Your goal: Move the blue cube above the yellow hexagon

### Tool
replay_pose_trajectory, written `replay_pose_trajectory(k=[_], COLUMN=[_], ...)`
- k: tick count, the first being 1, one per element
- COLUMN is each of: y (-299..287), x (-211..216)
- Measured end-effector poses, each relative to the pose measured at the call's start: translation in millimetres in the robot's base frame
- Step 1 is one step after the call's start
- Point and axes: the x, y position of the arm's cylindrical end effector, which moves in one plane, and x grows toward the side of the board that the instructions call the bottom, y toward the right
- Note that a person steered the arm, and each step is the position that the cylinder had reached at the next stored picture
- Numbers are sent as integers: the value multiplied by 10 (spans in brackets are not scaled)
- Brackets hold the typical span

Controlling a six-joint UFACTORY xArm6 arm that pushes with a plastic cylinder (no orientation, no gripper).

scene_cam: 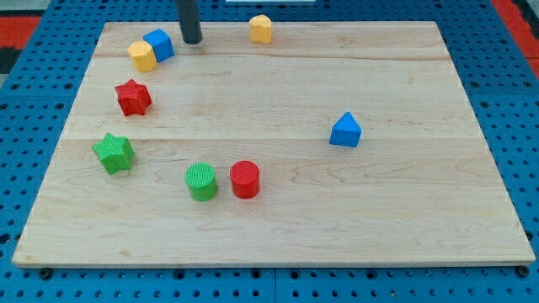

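Note:
The blue cube [159, 44] sits near the view's top left of the wooden board [278, 210]. It touches a yellow block [142, 56] on that block's upper right side. A second yellow block, heart-shaped, [261, 28] stands at the view's top centre. My tip [192, 39] is down on the board just to the right of the blue cube, with a small gap between them, and well to the left of the top-centre yellow block.
A red star [133, 98] and a green star [114, 153] lie at the view's left. A green cylinder [201, 182] and a red cylinder [245, 179] stand side by side at lower centre. A blue triangular block [345, 130] lies at the right.

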Motion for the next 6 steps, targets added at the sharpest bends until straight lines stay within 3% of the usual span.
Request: replay_pose_trajectory(k=[2,4,6], y=[-138,-533,-553], x=[201,190,39])
